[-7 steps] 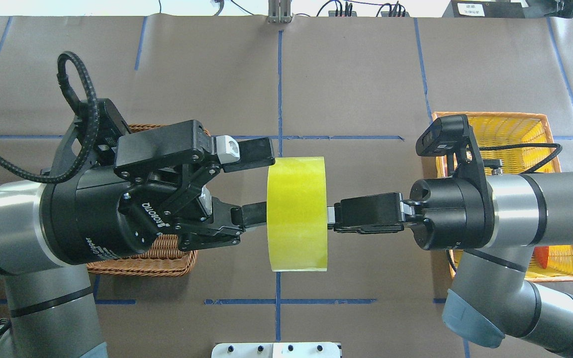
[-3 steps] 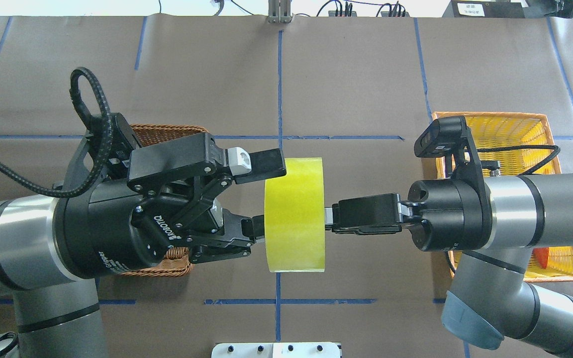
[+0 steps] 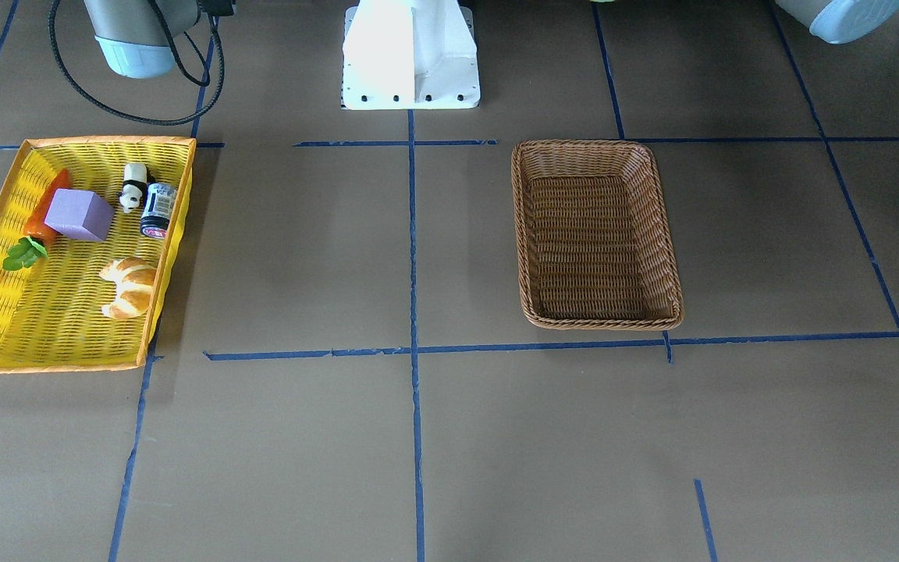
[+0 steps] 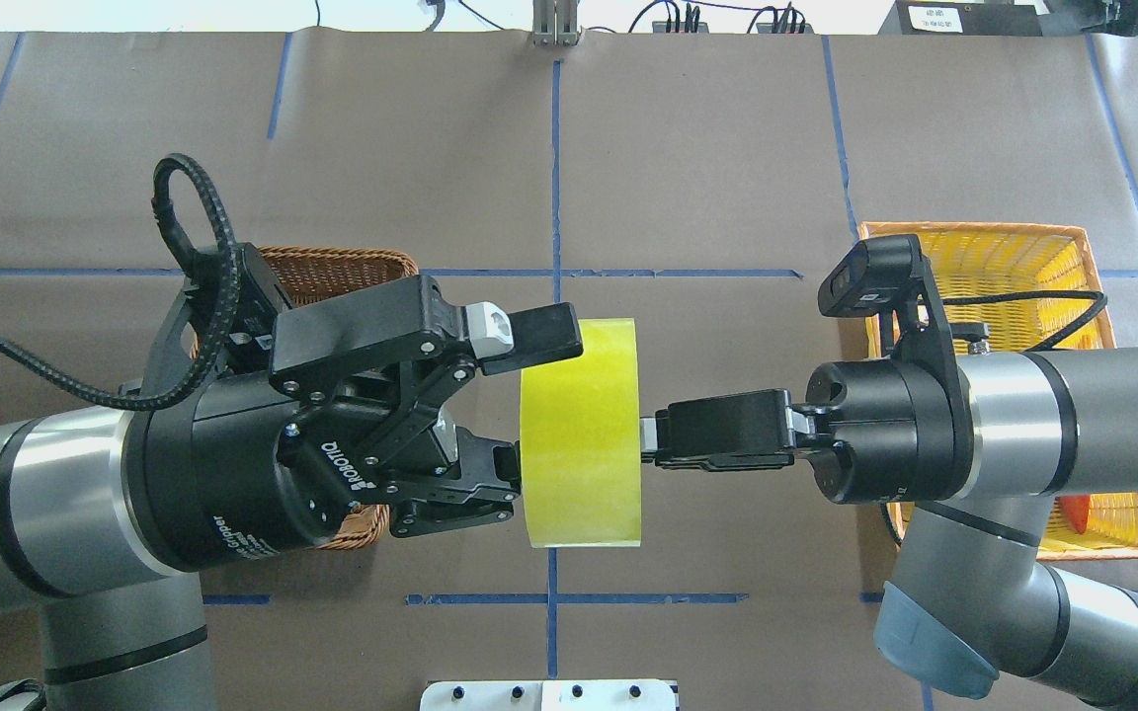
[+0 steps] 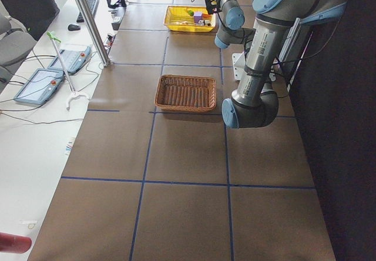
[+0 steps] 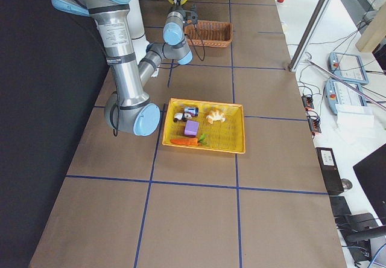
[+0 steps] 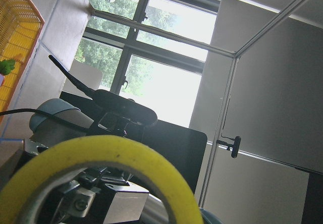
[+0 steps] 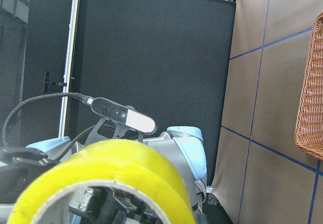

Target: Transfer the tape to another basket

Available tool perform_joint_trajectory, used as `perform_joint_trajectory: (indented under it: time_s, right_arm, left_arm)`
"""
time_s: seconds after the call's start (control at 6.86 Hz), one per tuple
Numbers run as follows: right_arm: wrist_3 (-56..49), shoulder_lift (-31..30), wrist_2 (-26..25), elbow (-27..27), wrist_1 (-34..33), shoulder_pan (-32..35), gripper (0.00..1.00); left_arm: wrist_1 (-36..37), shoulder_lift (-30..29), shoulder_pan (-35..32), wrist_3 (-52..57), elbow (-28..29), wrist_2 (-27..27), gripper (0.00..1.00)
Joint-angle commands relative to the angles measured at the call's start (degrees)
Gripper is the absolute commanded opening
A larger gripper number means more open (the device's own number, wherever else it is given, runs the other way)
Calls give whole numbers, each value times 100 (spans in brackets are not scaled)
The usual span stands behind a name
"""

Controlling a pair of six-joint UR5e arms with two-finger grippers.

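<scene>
The right gripper point(image 4: 650, 441) was pinched narrow on the right-hand wall of the tape point(image 4: 579, 434), holding the roll on edge in the air above the table point(image 4: 688, 148). The left gripper point(image 4: 539, 403) stood spread wide at the roll's other side. One finger point(image 4: 544, 336) overlapped its far edge and the other sat at its left face, not clamped. The tape hung over the table's middle, between the basket point(image 3: 518, 234) under the left arm and the yellow tray point(image 3: 106, 141). The tray held a croissant point(image 3: 129, 287), a purple block point(image 3: 81, 215) and a carrot point(image 3: 47, 204).
</scene>
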Motion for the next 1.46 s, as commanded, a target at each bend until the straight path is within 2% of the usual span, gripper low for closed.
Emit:
perform_joint_trajectory:
  time_s: [0.0,0.15,0.29,0.44,0.58,1.02,1.17,1.31]
  right_arm:
    - [0,0,-7,1,0,-5,2]
    - [0,9,-7,1,0,-5,2]
    - [0,9,-7,1,0,-5,2]
    - [0,9,-7,1,0,-5,2]
    - [0,9,-7,1,0,3,2]
    - [0,0,-7,1,0,-5,2]
    - [0,0,-7,-8,9,-14,21]
    - [35,9,-7,-8,0,-66,79]
  left_arm:
    - [1,-2,3,0,0,3,100]
    - [1,-2,3,0,0,3,96]
    - [1,-2,12,0,-9,3,62]
    - [1,-2,12,0,-9,3,37]
    - [1,7,12,18,0,3,20]
    - [1,7,12,18,0,3,10]
    - [-8,7,12,9,-17,-6,8]
    - [1,-2,12,-8,-26,-6,5]
